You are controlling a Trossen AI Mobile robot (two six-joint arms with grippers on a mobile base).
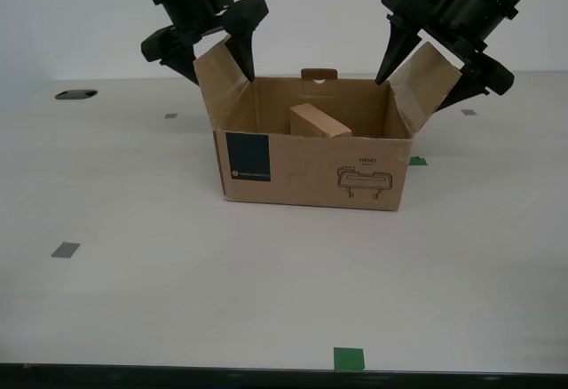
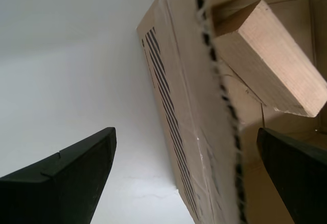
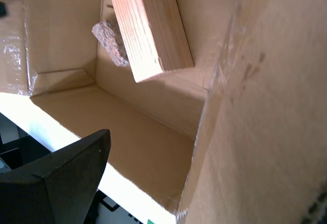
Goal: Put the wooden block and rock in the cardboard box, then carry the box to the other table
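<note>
Off-white tabletop: both grippers are straddling, unclosed, the cardboard box's bendable side flaps, likely light cargo.

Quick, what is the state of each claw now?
First claw: open, astride a flap of the brown cardboard box, gripping nothing.
Second claw: open, astride the other flap.
</note>
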